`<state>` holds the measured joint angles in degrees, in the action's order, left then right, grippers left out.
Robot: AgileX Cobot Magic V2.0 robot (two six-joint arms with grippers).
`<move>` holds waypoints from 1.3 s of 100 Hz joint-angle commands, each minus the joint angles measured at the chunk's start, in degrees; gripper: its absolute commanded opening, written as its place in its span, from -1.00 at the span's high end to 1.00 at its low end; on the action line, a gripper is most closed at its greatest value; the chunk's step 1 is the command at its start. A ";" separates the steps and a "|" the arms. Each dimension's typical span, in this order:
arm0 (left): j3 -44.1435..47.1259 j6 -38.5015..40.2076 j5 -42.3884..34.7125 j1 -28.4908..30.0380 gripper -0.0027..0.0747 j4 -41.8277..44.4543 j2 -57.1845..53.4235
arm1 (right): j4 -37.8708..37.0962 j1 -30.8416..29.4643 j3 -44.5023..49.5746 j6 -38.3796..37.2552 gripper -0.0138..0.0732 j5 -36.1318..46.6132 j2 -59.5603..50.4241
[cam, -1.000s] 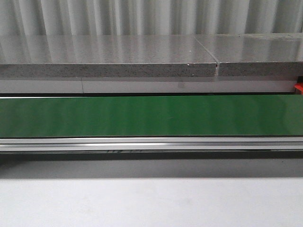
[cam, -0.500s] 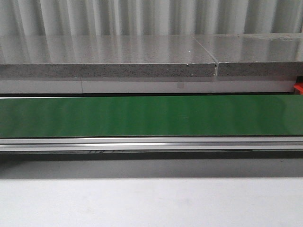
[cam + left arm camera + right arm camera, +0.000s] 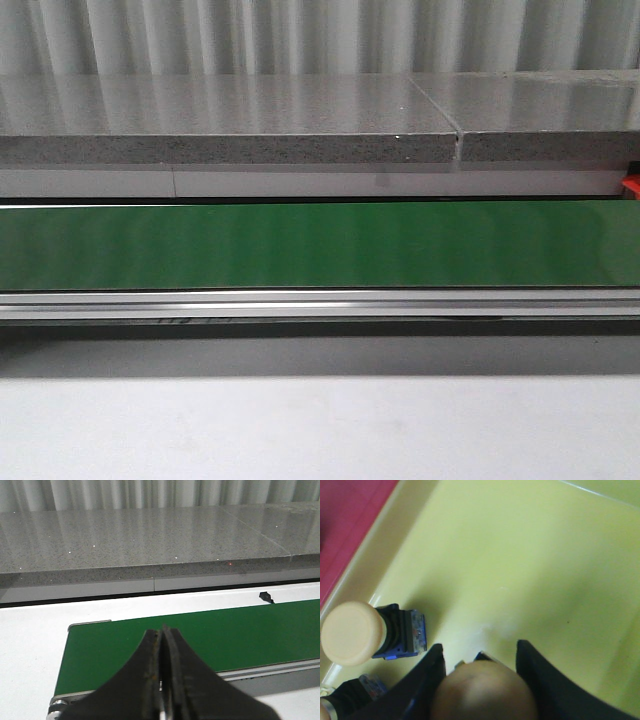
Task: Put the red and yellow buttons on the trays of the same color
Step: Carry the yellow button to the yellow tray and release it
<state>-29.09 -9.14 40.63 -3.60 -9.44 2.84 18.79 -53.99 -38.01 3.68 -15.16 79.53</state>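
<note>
In the right wrist view my right gripper is over the yellow tray, with its fingers on either side of a yellow button whose blue base shows at the tips. A second yellow button with a blue-black body lies on its side on the tray. Part of a third button shows at the tray's corner. The red tray borders the yellow one. No red button is in view. My left gripper is shut and empty above the green belt. Neither gripper shows in the front view.
The green conveyor belt runs across the front view, with a metal rail in front and a grey stone ledge behind. A small red part sits at the belt's right end. A small black piece lies near the belt.
In the front view, small dark marks under the belt's front rail have shifted to the left. Nothing else has visibly changed.
</note>
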 commanded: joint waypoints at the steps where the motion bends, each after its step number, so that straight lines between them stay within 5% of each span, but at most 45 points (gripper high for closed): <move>1: -1.29 0.19 -4.11 -0.49 0.99 -0.56 0.72 | 0.61 1.00 -0.51 -0.08 0.33 4.55 -1.42; 100: -1.29 0.19 -4.11 -0.49 0.99 -0.56 0.72 | 0.61 4.10 -0.10 0.63 0.31 5.71 4.23; 130: -1.29 0.19 -4.11 -0.49 0.99 -0.56 0.72 | 0.61 4.10 -0.10 2.33 -0.52 5.60 4.23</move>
<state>-29.09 -9.14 40.63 -3.60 -9.44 2.84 19.02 -49.85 -37.11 4.94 -11.92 85.29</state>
